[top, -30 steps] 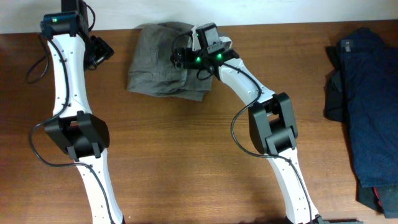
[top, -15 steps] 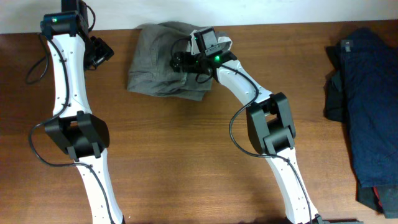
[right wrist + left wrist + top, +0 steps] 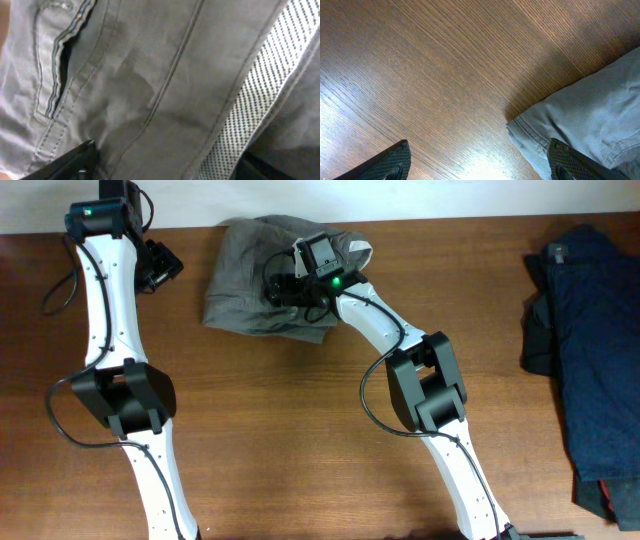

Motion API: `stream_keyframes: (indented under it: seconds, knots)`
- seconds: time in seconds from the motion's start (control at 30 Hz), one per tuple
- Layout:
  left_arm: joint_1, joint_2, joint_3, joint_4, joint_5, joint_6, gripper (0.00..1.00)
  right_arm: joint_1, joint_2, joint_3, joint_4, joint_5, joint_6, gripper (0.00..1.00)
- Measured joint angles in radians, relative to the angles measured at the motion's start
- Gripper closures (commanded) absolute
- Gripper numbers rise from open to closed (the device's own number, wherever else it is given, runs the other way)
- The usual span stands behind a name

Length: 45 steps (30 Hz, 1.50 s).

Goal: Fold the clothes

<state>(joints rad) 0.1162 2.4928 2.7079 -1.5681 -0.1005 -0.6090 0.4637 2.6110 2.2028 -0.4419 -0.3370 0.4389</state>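
Since the shorts [image 3: 240, 295] lay bunched at the far edge of the bench [image 3: 300, 430], I held my right hand [image 3: 283, 284] spread over them, gripping nothing, ready to take a fold, while my left hand [image 3: 160, 265] hung open near them.

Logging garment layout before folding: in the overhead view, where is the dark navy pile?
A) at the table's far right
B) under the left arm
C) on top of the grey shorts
A: the navy pile sits at the far right, well apart from the grey shorts.
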Motion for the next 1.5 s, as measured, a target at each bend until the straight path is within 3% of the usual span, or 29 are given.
stream_keyframes:
  seconds: [0.17, 0.3, 0.5, 1.5]
  knots:
    - [0.0, 0.0, 0.0, 0.0, 0.0, 0.0, 0.13, -0.012, 0.009, 0.03, -0.055, 0.019, -0.023, 0.49]
    - [0.0, 0.0, 0.0, 0.0, 0.0, 0.0, 0.13, -0.019, 0.012, 0.098, -0.131, 0.041, -0.055, 0.74]
    - [0.0, 0.0, 0.0, 0.0, 0.0, 0.0, 0.13, -0.021, 0.012, 0.177, -0.165, 0.052, -0.079, 0.95]
    - [0.0, 0.0, 0.0, -0.002, 0.0, 0.008, 0.13, -0.043, -0.021, 0.18, -0.262, 0.154, -0.147, 0.96]
